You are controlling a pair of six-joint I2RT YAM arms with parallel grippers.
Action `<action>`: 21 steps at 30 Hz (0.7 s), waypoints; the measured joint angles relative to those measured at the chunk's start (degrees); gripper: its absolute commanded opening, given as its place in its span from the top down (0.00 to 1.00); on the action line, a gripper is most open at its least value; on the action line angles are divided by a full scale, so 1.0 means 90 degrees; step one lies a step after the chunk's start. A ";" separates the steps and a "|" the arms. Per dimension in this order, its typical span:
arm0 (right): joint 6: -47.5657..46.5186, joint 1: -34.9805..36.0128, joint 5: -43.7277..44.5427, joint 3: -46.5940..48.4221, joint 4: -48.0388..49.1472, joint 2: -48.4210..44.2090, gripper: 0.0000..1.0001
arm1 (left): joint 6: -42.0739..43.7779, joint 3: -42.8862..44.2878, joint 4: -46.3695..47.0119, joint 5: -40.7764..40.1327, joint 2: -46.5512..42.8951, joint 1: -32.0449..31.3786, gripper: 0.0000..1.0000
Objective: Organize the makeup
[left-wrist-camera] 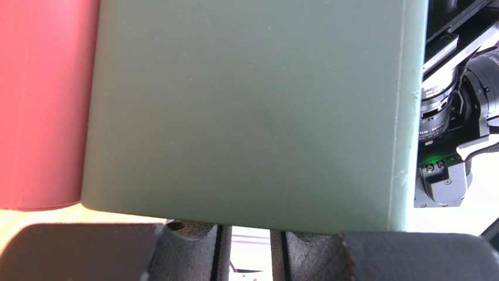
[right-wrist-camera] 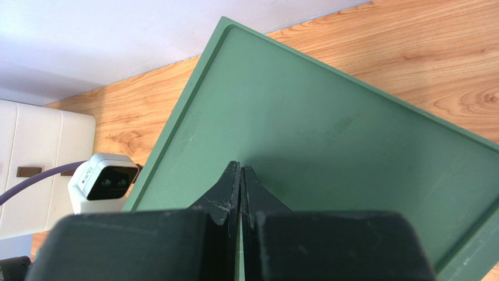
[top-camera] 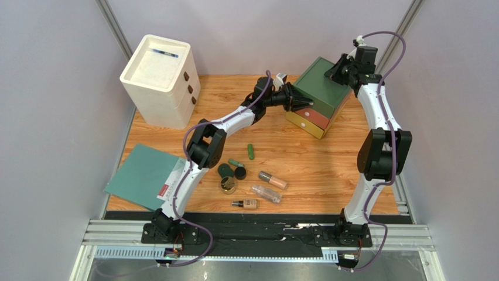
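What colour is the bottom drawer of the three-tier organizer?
Yellow; the bottom drawer shows best in top external view.

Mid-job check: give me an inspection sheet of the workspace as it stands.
Surface: wooden table, no damage seen.
Job's things: makeup loose at centre, none seen stowed.
Clutter: teal sheet at left edge; blue pen atop white drawers.
Grippers: left gripper at green drawer unit's front, jaws unclear; right gripper shut, tips over its top.
Cables: purple cables looping along both arms, clear of makeup.
Surroundings: grey walls, aluminium frame.
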 measured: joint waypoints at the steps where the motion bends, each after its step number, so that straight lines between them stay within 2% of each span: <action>1: -0.0002 0.0000 0.0000 -0.0007 0.0010 -0.0002 1.00 | 0.0015 -0.0010 0.0002 -0.0005 -0.0002 0.0000 0.87; 9: -0.0007 0.0000 -0.0017 -0.0029 0.0029 -0.0012 1.00 | 0.0464 -0.0692 -0.0092 -0.0328 -0.0505 -0.0019 0.89; 15: -0.0027 0.0000 -0.0024 -0.0032 0.0032 -0.0012 1.00 | 0.0957 -0.1855 -0.0376 -0.0522 -0.1423 -0.0029 0.89; 21: -0.0034 -0.0005 -0.0051 -0.0022 0.0027 0.0002 1.00 | 0.1066 -0.2939 -0.0308 -0.0517 -0.2144 -0.0032 0.86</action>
